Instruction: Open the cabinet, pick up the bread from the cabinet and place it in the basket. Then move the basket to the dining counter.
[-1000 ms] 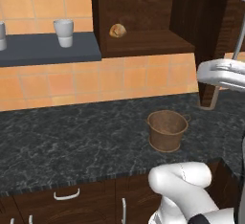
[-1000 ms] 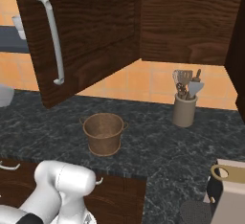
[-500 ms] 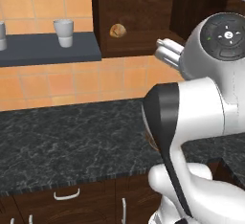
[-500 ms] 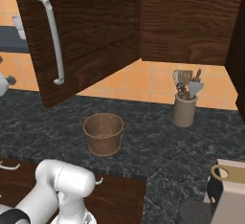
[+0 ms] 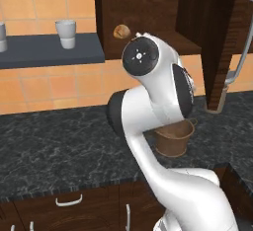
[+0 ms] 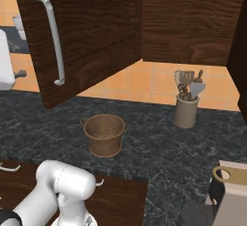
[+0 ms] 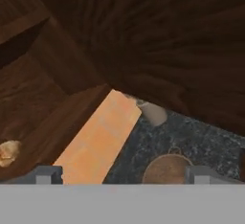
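One bread (image 5: 121, 31), one basket (image 6: 104, 134)

- 1 bread (image 5: 121, 31), on the open cabinet (image 5: 148, 8) shelf
- 1 basket (image 6: 104, 134), on the black speckled counter (image 6: 159, 148)
- 2 cups (image 5: 66, 33) on the grey wall shelf (image 5: 49, 50), one cut by the left edge
- 1 utensil pot (image 6: 186, 112), near the counter's back edge
- 1 long bar handle (image 6: 54, 39) on the cabinet door
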